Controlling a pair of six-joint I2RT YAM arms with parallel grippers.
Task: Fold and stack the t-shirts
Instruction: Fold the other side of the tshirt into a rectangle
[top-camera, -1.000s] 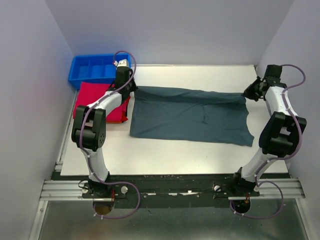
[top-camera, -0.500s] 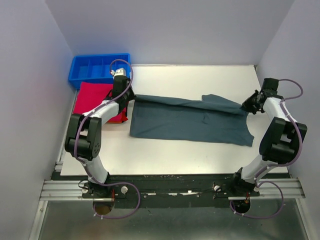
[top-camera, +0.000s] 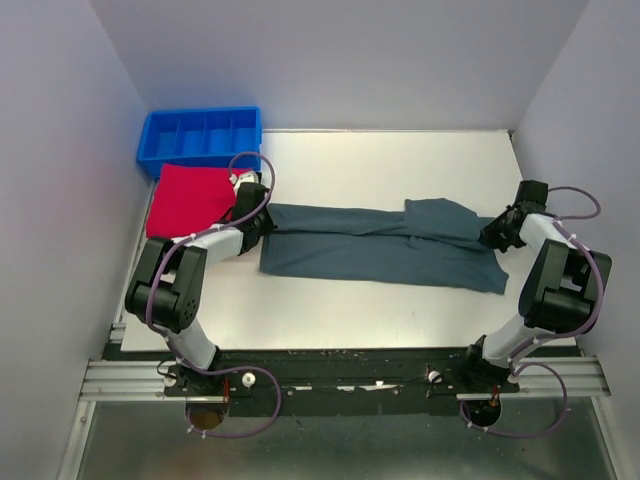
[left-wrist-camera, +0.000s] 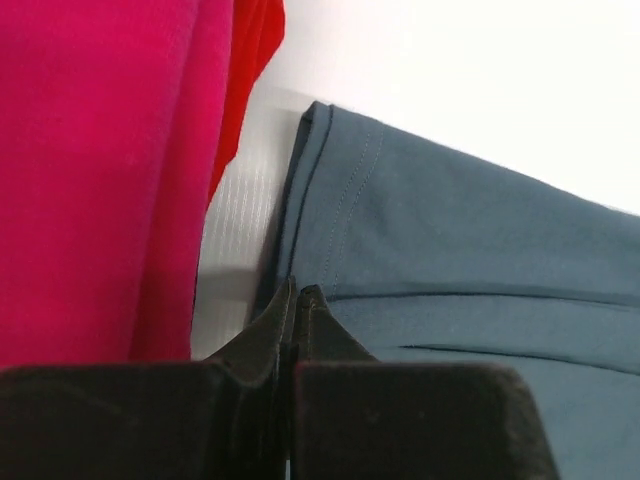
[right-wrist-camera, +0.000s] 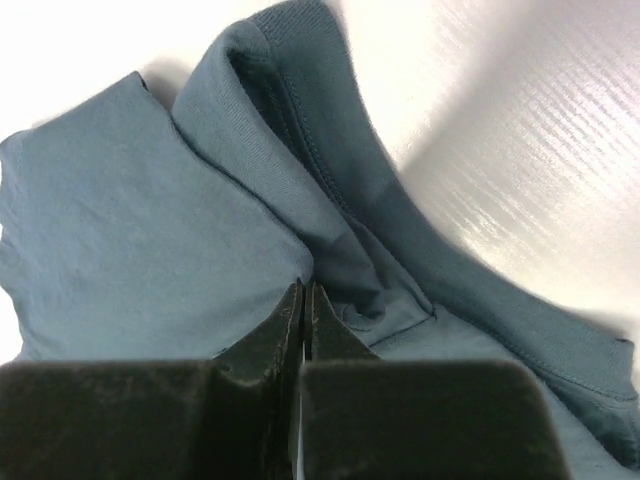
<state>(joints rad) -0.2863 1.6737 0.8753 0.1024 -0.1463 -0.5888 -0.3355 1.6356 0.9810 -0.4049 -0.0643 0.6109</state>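
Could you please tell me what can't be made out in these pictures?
Top view: parts of the shirts hidden by left gripper and right gripper.
Left wrist: red shirt cut off by left edge.
Both wrists: grey shirt beneath the fingers hidden by the gripper bodies.

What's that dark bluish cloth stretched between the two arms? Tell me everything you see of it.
It is a slate-blue t-shirt of soft, cotton-like knit with stitched hems and a ribbed collar. It lies sideways on the white table, its far part doubled over the near part in a long band. The left gripper pinches its left end; the right gripper is shut on its bunched right end by the collar. A folded red shirt lies beside its left end, a gap between.
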